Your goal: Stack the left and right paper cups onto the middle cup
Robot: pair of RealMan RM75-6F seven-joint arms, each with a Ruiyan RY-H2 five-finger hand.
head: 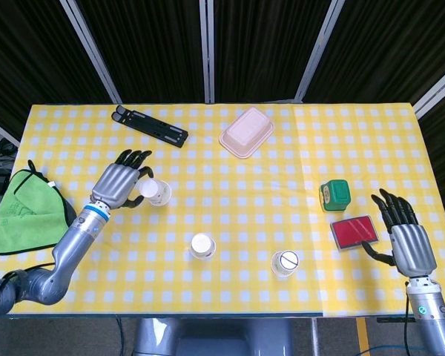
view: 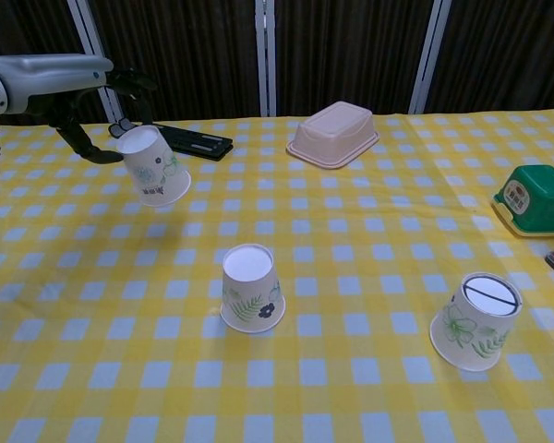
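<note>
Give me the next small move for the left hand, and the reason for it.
Probably carry the left cup toward the middle cup and level it. The left hand holds it tilted and clear of the table, well to the left of and beyond the middle cup, which stands upside down and bare, as does the right cup.

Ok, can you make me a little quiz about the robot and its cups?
1. True or false: the left cup is standing on the table.
2. Which hand holds a cup? A) left hand B) right hand C) neither
3. Fill in: the box beside the red card is ____.

Key: 1 false, it is lifted and tilted. 2 A. 3 green.
</note>
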